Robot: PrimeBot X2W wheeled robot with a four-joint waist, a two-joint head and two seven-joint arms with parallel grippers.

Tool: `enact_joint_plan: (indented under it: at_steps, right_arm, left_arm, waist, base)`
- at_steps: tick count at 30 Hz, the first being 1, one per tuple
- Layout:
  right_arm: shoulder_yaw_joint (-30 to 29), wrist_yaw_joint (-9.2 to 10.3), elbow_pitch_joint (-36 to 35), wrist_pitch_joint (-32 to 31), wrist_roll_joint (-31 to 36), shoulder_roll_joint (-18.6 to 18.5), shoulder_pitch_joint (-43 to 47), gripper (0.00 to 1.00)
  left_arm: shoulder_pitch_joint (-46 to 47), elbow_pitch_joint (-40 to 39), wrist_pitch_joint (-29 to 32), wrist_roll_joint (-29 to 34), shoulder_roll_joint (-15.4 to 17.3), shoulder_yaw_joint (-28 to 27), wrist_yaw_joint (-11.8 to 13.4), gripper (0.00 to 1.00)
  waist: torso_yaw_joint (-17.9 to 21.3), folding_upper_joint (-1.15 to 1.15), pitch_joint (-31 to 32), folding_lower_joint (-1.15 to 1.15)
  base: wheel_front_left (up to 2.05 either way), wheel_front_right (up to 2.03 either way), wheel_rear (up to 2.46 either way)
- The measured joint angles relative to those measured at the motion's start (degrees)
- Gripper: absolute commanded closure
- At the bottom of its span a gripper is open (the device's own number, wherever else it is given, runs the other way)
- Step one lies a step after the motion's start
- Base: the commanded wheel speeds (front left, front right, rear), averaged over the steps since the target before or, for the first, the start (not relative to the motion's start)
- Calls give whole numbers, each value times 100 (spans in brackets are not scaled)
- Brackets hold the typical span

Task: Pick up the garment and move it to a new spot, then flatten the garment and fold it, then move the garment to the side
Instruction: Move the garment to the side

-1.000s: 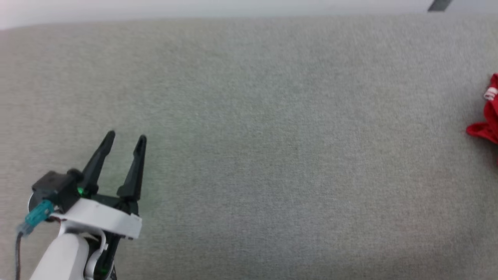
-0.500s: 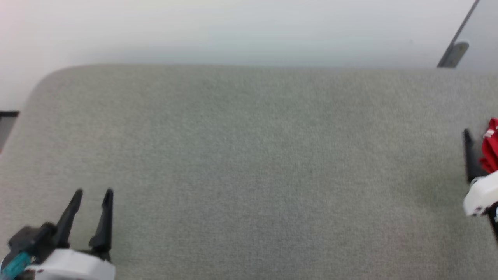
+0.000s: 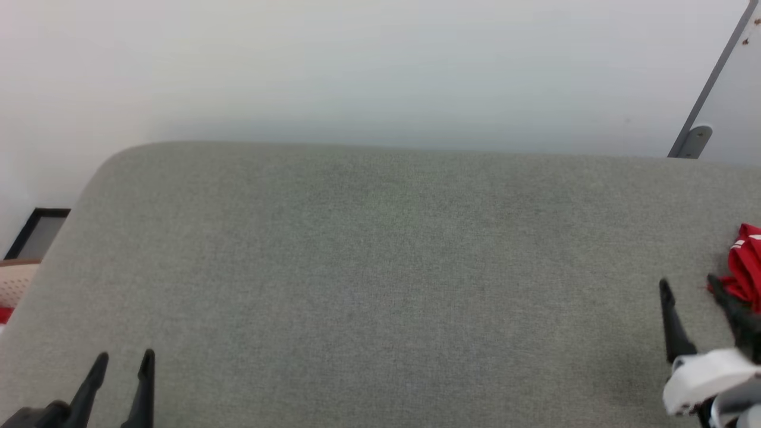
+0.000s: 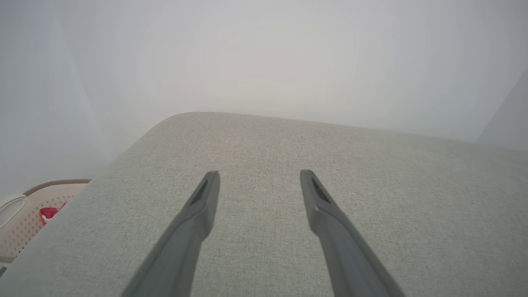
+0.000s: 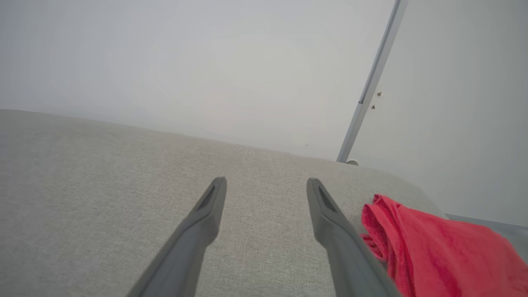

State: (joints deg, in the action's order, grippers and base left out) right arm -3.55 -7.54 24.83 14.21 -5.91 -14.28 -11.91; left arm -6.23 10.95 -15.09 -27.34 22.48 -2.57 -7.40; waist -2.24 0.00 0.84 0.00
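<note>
Final stage: crumpled red jersey garment (image 3: 748,261) at right edge, on grey fabric surface (image 3: 380,267), just beside the wide, empty right gripper (image 3: 689,285); left gripper (image 3: 125,355), lower left, equally wide. Next, draw the right gripper back from the garment.

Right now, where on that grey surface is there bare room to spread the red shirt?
The whole middle of the grey surface is bare, between the left end effector and the right end effector, back to the wall-side edge. Crowded only at the right edge, where the garment lies bunched.
</note>
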Motion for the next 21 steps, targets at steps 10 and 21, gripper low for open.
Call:
enact_joint_plan:
  at_steps: [10,21]
  right_arm:
    - [-205,0,-554,68,257,514,877,0]
    - [-230,0,-1163,75,406,931,1491,0]
  left_arm:
    - [-208,5,0,20,-77,-131,0,0]
    - [-292,16,0,-34,-55,-23,1,0]
  waist:
    - [65,0,125,0]
    - [205,0,144,0]
  base:
    - [0,0,0]
    - [0,0,0]
